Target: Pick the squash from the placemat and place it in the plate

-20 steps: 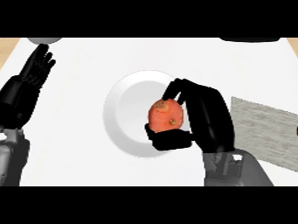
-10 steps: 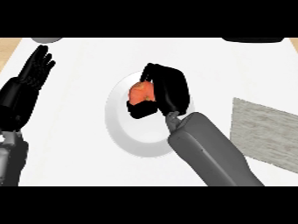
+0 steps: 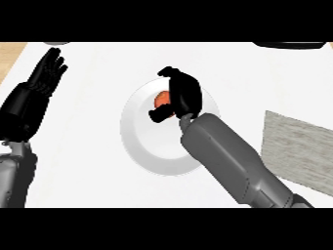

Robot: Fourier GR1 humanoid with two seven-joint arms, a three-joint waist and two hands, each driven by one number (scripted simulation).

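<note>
Just above frame centre, fingers of the right hand (image 3: 184, 93) are opening away from the squash (image 3: 162, 99), its orange showing left of the palm, long axis hidden. It is over the upper half of the plate (image 3: 147, 156), and letting go is already under way; the open left hand (image 3: 32, 97) rests at upper left.

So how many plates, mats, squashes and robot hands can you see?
Plates: 1, the white plate
Mats: 1, the grey placemat
Squashes: 1, the orange squash
Hands: 2, the left hand and the right hand
Total: 5
</note>
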